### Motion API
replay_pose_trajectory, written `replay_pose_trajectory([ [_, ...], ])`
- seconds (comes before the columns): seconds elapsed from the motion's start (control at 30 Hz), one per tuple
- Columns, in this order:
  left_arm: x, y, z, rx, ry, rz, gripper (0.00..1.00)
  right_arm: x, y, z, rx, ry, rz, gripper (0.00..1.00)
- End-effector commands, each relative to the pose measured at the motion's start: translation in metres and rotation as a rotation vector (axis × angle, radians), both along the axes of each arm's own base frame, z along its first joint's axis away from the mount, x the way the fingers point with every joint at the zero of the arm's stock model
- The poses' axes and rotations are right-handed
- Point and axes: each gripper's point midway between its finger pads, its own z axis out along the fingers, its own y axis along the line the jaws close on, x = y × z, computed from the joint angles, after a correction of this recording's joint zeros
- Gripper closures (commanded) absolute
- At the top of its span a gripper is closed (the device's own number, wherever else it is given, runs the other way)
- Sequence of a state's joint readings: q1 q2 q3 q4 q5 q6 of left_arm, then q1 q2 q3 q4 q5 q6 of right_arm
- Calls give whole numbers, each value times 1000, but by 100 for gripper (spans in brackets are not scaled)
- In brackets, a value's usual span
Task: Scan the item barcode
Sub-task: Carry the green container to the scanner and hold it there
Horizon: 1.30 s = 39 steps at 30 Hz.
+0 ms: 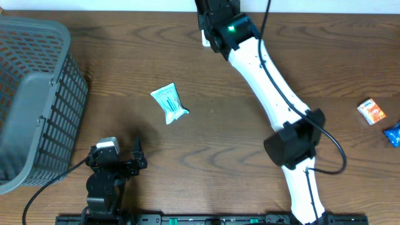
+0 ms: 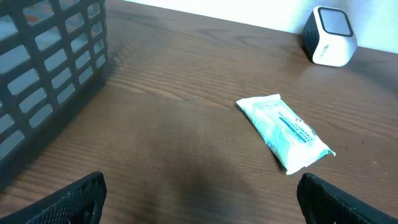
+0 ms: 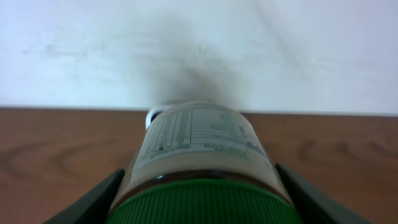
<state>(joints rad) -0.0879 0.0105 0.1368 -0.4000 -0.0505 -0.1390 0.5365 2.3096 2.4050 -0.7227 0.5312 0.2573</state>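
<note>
The item is a bottle (image 3: 198,146) with a green ribbed cap and a white printed label. My right gripper (image 3: 199,179) is shut on it, one dark finger on each side, and it points at the white wall over the table's far edge. No barcode shows on the label side I see. From above, the right gripper (image 1: 215,15) is at the table's far edge, over the white scanner (image 1: 205,42), which also appears in the left wrist view as a white scanner (image 2: 329,36). My left gripper (image 1: 122,151) rests open near the front left, with nothing between its fingers (image 2: 81,196).
A pale teal packet (image 1: 169,103) lies mid-table, ahead and right of the left gripper (image 2: 202,202). A grey mesh basket (image 1: 37,94) fills the left side. A small orange-white packet (image 1: 372,111) and a blue one (image 1: 394,134) lie at the right edge.
</note>
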Motion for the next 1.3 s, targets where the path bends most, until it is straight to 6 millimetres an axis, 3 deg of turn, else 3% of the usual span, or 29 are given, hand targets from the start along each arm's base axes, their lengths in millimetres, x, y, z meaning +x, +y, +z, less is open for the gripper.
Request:
replay_pose_trajectory([
  [0.0,-2,-2,-12,-10,38,-4,2,27,-10,-14,-91,-51,-6,63],
  [0.13,-2,-2,-12,-10,38,-4,2,55,-2,-29,-113,-131,13,63],
  [0.33,-2,-2,-12,-10,38,-4,2,83,-8,-52,-88,-203,-15,62],
  [0.5,-2,-2,-12,-10,38,-4,2,97,-6,-71,-66,-242,-22,60],
  [0.7,-2,-2,-12,-10,38,-4,2,98,6,-96,-114,-238,-8,61],
  [1.27,-2,-2,-12,-10,38,-4,2,96,7,-66,-225,-343,-56,62],
])
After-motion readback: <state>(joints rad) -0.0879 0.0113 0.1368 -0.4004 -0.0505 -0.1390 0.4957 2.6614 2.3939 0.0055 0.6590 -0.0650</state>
